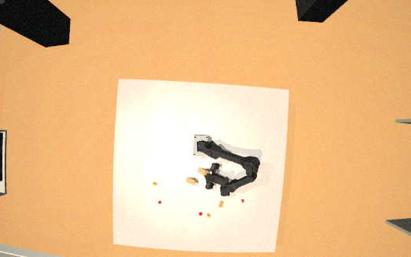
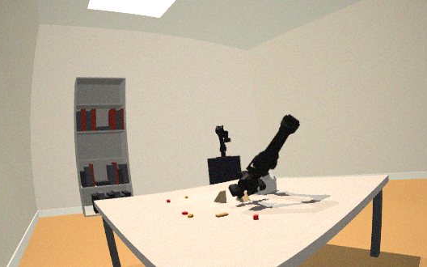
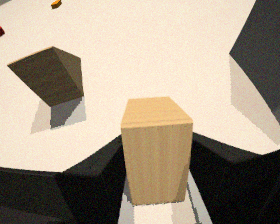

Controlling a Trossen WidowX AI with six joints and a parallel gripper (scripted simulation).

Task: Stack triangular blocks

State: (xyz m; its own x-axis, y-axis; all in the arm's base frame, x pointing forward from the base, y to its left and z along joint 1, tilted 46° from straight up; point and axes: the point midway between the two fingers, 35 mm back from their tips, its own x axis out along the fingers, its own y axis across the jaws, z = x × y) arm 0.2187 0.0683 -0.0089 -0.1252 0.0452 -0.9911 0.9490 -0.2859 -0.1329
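Observation:
One wooden triangular block (image 1: 202, 170) (image 2: 245, 198) (image 3: 157, 162) is between my fingers, close to the arm's base. My gripper (image 1: 207, 174) (image 3: 153, 137) is shut on it, one finger against each side. Whether it touches the table cannot be told. The other triangular block (image 1: 190, 181) (image 2: 221, 197) (image 3: 53, 77) stands apart from the gripper, to the left in the overhead and wrist views. It shows a dark, shaded face in the wrist view.
A flat orange-brown piece (image 1: 221, 203) (image 2: 221, 214) lies on the table (image 1: 145, 117) (image 2: 260, 239). Small red pieces (image 1: 159, 202) (image 1: 200, 213) (image 1: 243, 201) and small orange pieces (image 1: 154, 183) (image 1: 209, 215) lie scattered farther from the base.

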